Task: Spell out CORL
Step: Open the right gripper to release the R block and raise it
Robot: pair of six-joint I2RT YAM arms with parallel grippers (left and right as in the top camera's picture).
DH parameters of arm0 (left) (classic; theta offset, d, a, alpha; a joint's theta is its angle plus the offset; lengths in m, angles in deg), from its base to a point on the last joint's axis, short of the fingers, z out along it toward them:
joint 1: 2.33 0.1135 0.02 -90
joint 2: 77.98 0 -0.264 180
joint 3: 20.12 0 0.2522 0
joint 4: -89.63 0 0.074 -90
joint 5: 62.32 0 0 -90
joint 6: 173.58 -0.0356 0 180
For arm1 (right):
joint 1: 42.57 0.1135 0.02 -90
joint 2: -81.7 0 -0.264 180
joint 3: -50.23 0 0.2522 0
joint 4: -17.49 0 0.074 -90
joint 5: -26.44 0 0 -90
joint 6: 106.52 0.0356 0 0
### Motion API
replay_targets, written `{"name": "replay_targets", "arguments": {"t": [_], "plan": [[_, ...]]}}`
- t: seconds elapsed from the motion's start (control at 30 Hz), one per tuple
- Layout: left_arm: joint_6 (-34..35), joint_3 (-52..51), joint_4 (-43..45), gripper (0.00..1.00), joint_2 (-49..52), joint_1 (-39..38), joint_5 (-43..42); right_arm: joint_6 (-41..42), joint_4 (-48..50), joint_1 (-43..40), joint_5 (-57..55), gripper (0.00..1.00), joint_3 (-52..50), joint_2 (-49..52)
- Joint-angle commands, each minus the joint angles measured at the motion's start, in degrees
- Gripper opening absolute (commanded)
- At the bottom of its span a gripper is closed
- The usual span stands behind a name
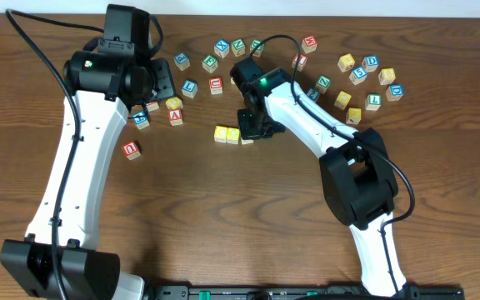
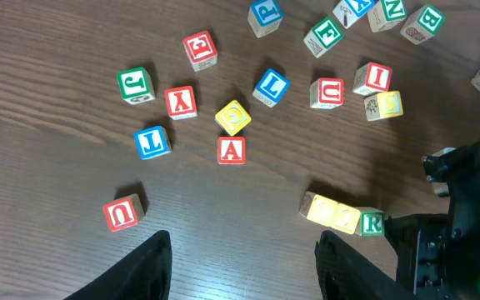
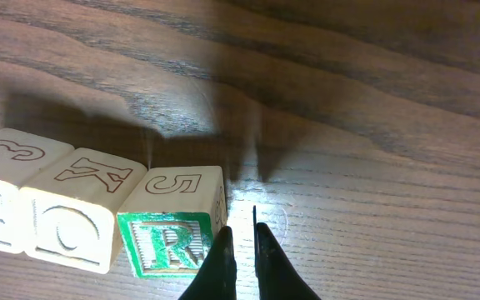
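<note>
Three blocks stand in a row on the wooden table: two yellow-faced blocks, C [image 3: 2, 208] and O [image 3: 77, 221], then a green R block [image 3: 169, 237]. The row also shows in the left wrist view [image 2: 340, 215] and from overhead [image 1: 227, 134]. My right gripper [image 3: 242, 242] is shut and empty, its tips low at the table just right of the R block; overhead it covers that block [image 1: 252, 125]. A blue L block [image 2: 271, 86] lies loose among the other letters [image 1: 190, 87]. My left gripper [image 2: 244, 250] is open and empty, held high above the table.
Loose letter blocks lie near the left gripper: a red U [image 1: 132, 149], a red A [image 1: 176, 116], a green J [image 2: 152, 141]. Several more blocks sit along the back [image 1: 223, 48] and at the back right [image 1: 365, 79]. The right arm [image 1: 307, 117] spans the middle.
</note>
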Motion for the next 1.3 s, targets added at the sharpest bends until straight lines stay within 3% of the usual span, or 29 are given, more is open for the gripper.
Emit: {"name": "replay_targets", "arguments": {"t": [0.0,0.73,1.27], "plan": [[0.1,0.4,0.1,0.55,-0.4,0.1,0.2,0.6,-0.1,0.6,0.5,0.04,-0.3,0.5],[0.1,0.4,0.0,0.55,-0.4,0.1,0.1,0.7,0.0,0.9,2.8,0.04,-0.3,0.5],[0.1,0.3,-0.9,0.54,-0.4,0.1,0.1,0.4,0.0,-1.2,2.6,0.09,2.6,-0.7]]}}
